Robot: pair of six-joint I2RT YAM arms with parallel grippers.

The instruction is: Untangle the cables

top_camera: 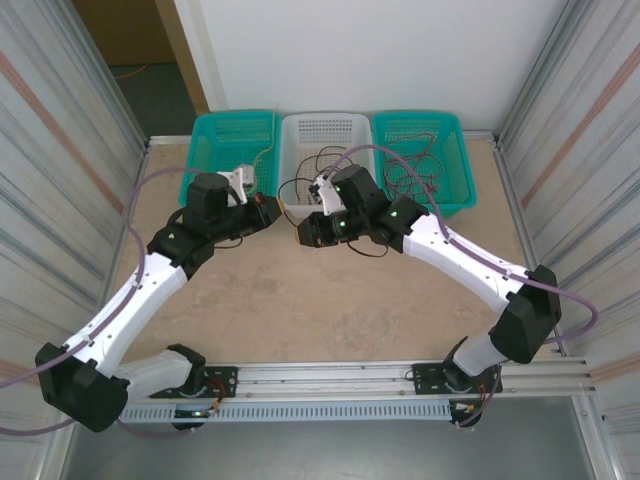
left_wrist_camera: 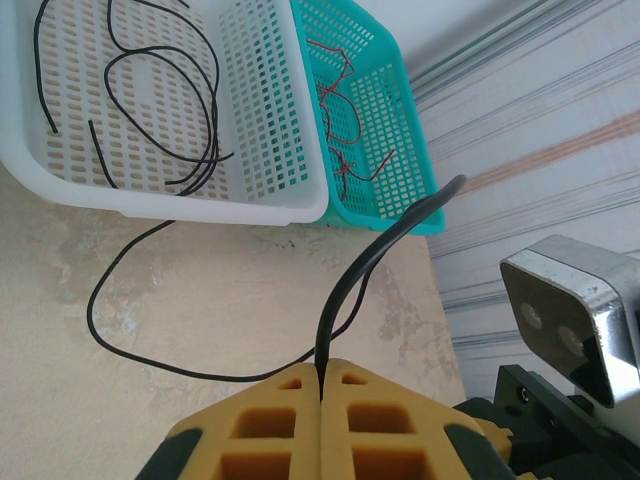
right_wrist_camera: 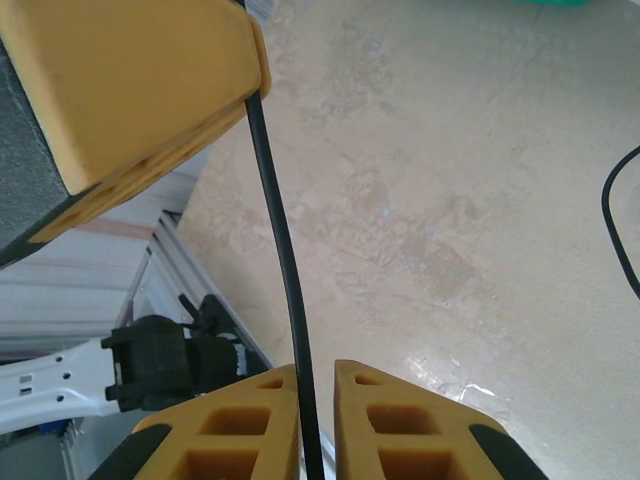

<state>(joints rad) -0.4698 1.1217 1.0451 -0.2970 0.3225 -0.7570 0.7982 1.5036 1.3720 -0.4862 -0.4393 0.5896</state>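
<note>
The left fingers (left_wrist_camera: pixel 270 420) are pressed together on a black cable (left_wrist_camera: pixel 365 265), which loops over the surface (left_wrist_camera: pixel 200 300) before the white basket (left_wrist_camera: pixel 262 205). The right fingers (right_wrist_camera: pixel 400 420) stand narrow around the same cable with a slit on one side, so I cannot tell whether they pinch it. The left arm (top_camera: pixel 140 290) and right arm (top_camera: pixel 460 255) reach inward, wrists close together; from above the fingertips are hard to make out.

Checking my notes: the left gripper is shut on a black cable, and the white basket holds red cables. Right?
Not quite. The left gripper is shut on a black cable, but the white basket holds black cables, not red; the red cables lie in the teal basket, as the left wrist view shows.
</note>
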